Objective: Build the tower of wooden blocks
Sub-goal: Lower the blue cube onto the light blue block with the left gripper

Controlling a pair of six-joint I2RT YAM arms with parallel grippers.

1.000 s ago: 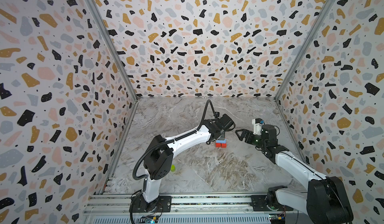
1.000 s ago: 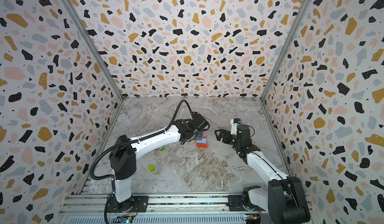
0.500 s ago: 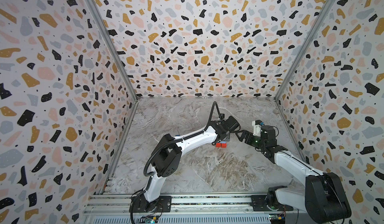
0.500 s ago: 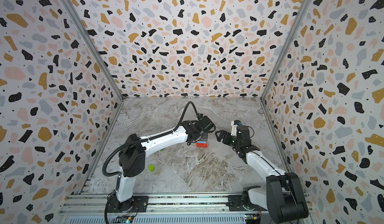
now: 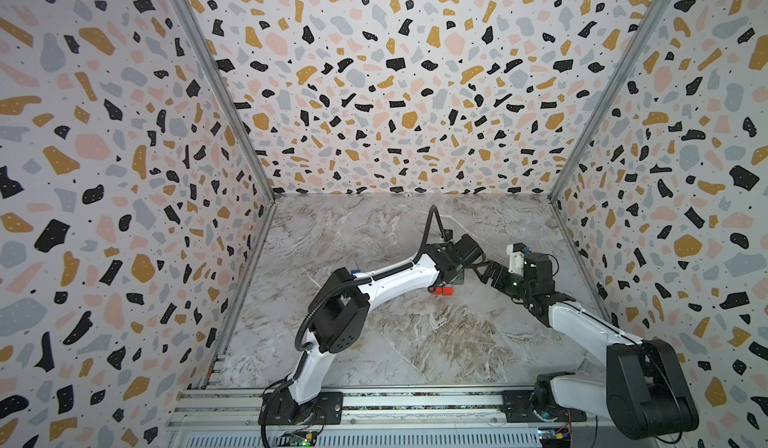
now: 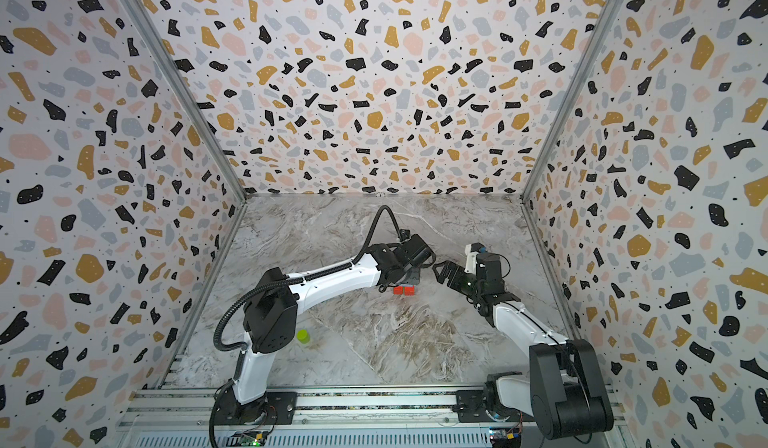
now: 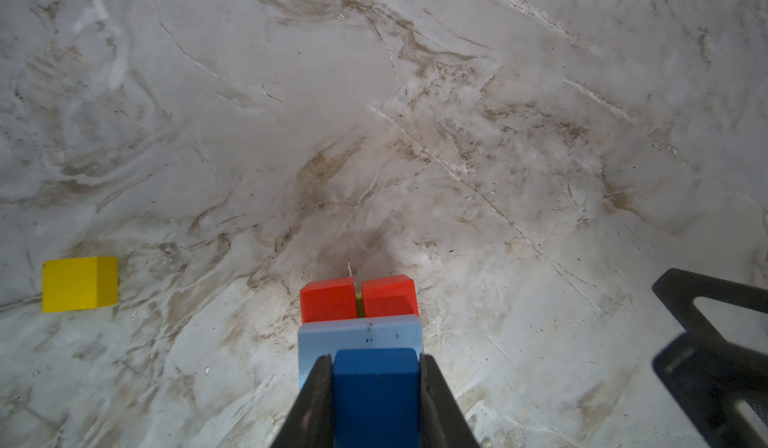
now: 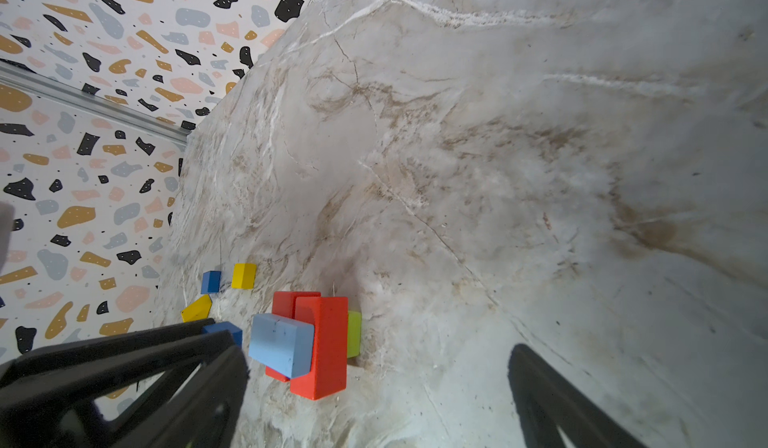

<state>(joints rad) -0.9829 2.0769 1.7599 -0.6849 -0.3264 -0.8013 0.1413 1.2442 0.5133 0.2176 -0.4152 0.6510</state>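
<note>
Blocks mid-stack: your left gripper pinches a dark blue block over the light blue block topping the wood block tower, near the middle of the table. Two red blocks stand side by side beneath. Since a second ago your left arm has swung its elbow toward 3 o'clock, and in both top views its wrist now hides all but the red base. Your right gripper has stayed spread wide at the tower's 3 o'clock, apart from it. A lime cylinder sits at 7 o'clock.
</note>
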